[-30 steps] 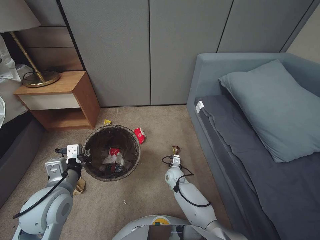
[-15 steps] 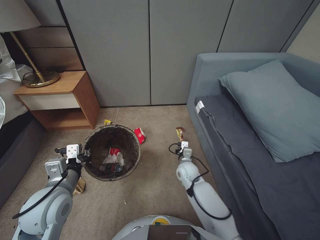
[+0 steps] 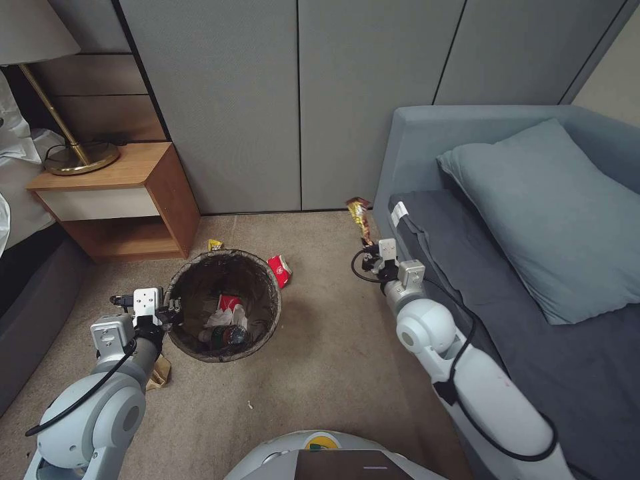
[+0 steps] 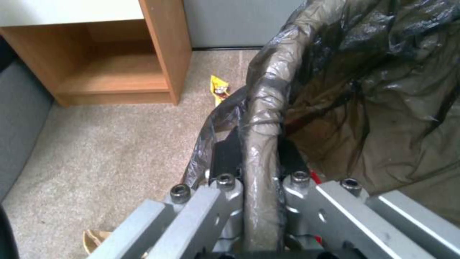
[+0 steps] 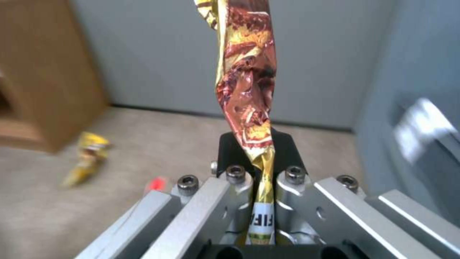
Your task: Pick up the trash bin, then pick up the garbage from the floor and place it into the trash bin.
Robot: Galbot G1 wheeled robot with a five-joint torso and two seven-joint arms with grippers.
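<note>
right hand (image 3: 369,245) clenched on brown foil wrapper (image 3: 361,218), well right of trash bin (image 3: 224,305) | left hand (image 3: 172,309) grips bin's left rim | advice: carry wrapper over bin's mouth before releasing

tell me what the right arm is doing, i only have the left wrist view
Observer: The right gripper is shut on a brown-and-gold wrapper, held up beside the sofa, not over the trash bin.
Operator: any litter on the bin's far side
Observer: A red-and-white wrapper lies on the carpet by the rim, on the robot's right of the bin.
Operator: bin empty
Observer: No, a red packet, white tissue and a small bottle lie at its bottom.
</note>
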